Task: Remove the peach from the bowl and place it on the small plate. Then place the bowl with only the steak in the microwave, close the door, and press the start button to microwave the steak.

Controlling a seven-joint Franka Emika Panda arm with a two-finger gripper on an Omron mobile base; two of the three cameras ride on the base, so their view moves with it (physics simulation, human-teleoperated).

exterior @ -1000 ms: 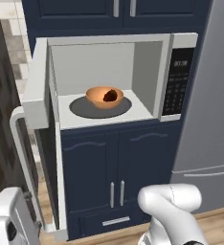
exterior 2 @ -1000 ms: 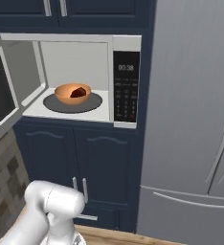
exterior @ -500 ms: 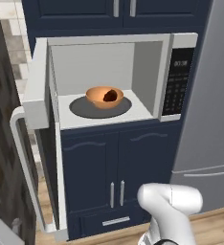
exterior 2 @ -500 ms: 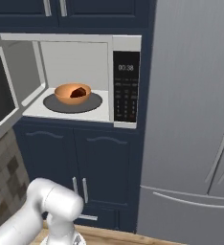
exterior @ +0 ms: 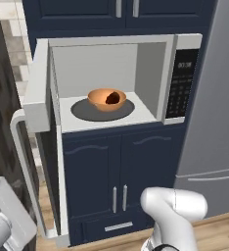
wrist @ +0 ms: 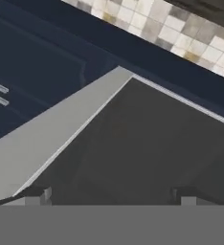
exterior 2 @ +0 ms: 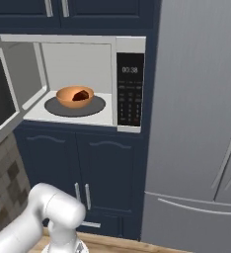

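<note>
One readable bit of writing from my seat: the small display at the top of the white built-in microwave (exterior 2: 78, 84) shows what looks like 00:38 above its dark keypad panel (exterior 2: 130, 89), whose button labels are too small for me to read.

Inside the open cavity I see the round orange bowl (exterior: 106, 99) sitting in the middle of the dark grey round turntable (exterior: 82, 111), and in the bowl lies a dark brown piece, the steak (exterior: 112, 97), toward its right side. I can make out nothing else in the bowl.

The microwave's door (exterior: 37, 93), white-framed with a dark window, stands swung wide open on the left, its long white handle (exterior: 23, 171) hanging at the near left edge. Below the microwave are navy blue cabinet doors (exterior: 111, 166) with slim metal pulls, and to the right stands a tall stainless-steel refrigerator (exterior 2: 196, 123).

In the hand view the gripper (wrist: 114, 194) has its two dark tips spread wide apart with nothing between them, and it looks onto the dark window of the door (wrist: 147, 143), with the pale door frame running along the left.
</note>
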